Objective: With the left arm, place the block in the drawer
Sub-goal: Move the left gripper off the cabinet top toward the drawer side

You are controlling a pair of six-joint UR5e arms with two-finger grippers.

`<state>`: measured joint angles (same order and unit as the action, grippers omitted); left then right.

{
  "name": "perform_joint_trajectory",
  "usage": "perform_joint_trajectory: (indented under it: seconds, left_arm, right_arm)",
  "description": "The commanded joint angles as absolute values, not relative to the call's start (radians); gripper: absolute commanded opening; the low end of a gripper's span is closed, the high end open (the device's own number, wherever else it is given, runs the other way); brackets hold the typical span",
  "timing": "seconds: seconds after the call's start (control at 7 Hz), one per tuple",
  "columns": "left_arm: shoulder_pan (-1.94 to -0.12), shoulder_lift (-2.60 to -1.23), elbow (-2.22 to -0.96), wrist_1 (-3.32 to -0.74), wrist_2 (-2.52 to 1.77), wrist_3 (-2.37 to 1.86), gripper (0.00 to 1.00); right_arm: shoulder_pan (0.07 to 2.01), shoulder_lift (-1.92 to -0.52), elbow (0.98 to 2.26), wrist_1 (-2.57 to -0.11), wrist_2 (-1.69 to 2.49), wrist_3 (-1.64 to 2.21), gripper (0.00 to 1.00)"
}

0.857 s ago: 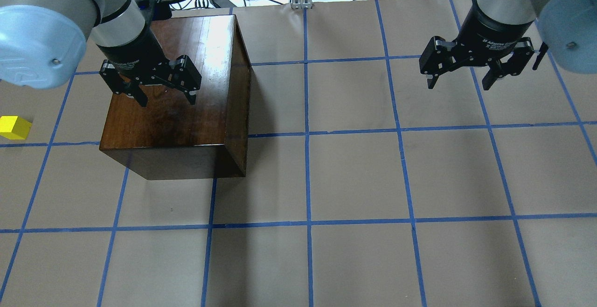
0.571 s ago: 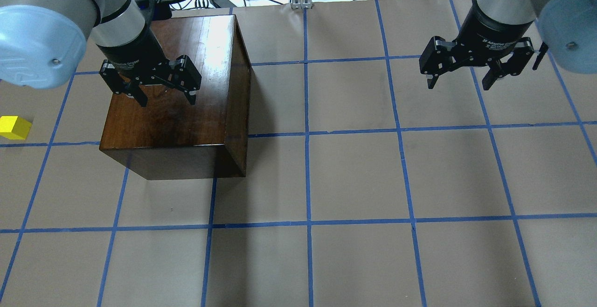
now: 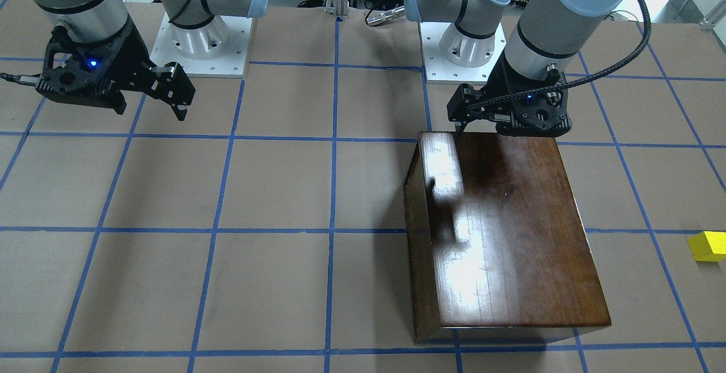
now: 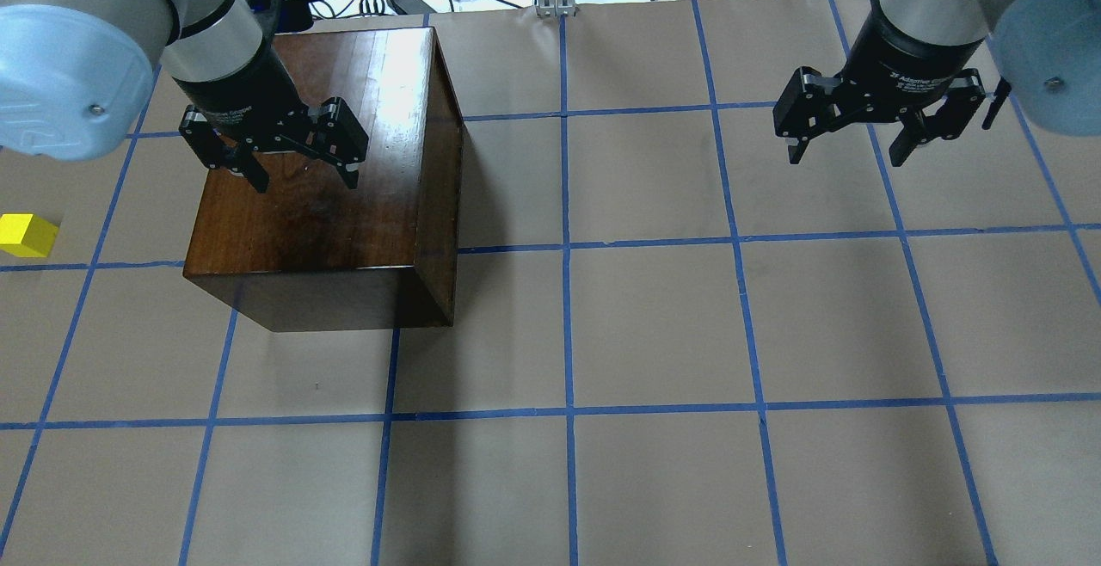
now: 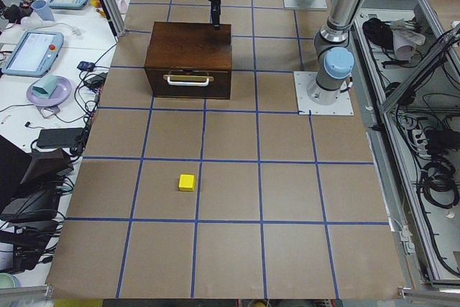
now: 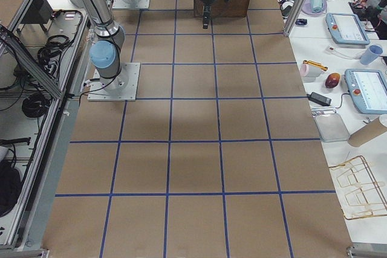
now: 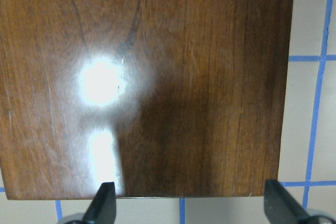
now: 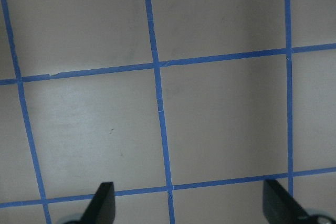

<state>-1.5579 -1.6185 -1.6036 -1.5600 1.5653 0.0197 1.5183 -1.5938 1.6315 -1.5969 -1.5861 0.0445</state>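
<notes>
The left gripper [image 4: 304, 177] has its jaws spread wide with nothing between them. It hangs pointing down over the glossy top of the dark wooden box [image 4: 318, 213], and in the left wrist view its two fingers [image 7: 103, 204] frame one edge of that top. The front-facing view places it above the box's edge on the robot's side. The right gripper [image 4: 847, 153] is likewise spread and empty, hanging over bare table [image 4: 654, 325] well away from the box, with only brown paper and blue tape lines below it in its wrist view. The left arm [image 3: 544, 27] comes down to its gripper with a ribbed black cable [image 3: 641, 33] looping from the wrist. The drawer [image 5: 188, 83] sits pushed in, its front flush with the box and its pale handle facing the table end on the robot's left. The block [image 4: 26, 235], a small yellow cube, lies on the table on that same side, well apart from the box and from both grippers.
</notes>
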Motion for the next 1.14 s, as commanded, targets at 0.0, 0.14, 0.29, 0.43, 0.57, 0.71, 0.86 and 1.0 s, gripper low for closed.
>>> perform_joint_trajectory:
  seconds: [0.0, 0.14, 0.29, 0.43, 0.57, 0.71, 0.86, 1.0]
  left_arm:
    - [-1.559, -1.618, -1.606, -1.560, 1.557, 0.020, 1.00]
    - [-1.557, -1.618, -1.602, -1.560, 1.560, 0.020, 1.00]
    - [-1.557, -1.618, -1.601, -1.559, 1.560, 0.020, 1.00]
    - [-1.557, -1.621, -1.603, -1.546, 1.560, 0.008, 1.00]
    - [-1.551, -1.624, -1.603, -1.527, 1.568, 0.020, 1.00]
    - [-1.516, -1.634, -1.595, -1.526, 1.568, 0.020, 1.00]
    - [-1.437, -1.635, -1.582, -1.528, 1.556, 0.023, 1.00]
    - [-1.355, -1.647, -1.548, -1.537, 1.551, 0.105, 1.00]
  right_arm:
    - [1.519, -1.594, 1.632, -1.597, -1.586, 0.044, 1.00]
    - [1.519, -1.594, 1.631, -1.597, -1.586, 0.044, 1.00]
    - [1.519, -1.594, 1.631, -1.597, -1.586, 0.044, 1.00]
    - [1.517, -1.594, 1.631, -1.597, -1.586, 0.044, 1.00]
    - [1.519, -1.594, 1.631, -1.597, -1.586, 0.044, 1.00]
    - [1.519, -1.594, 1.631, -1.597, -1.586, 0.044, 1.00]
    - [1.519, -1.594, 1.631, -1.597, -1.586, 0.044, 1.00]
    - [1.519, -1.594, 1.631, -1.597, -1.586, 0.044, 1.00]
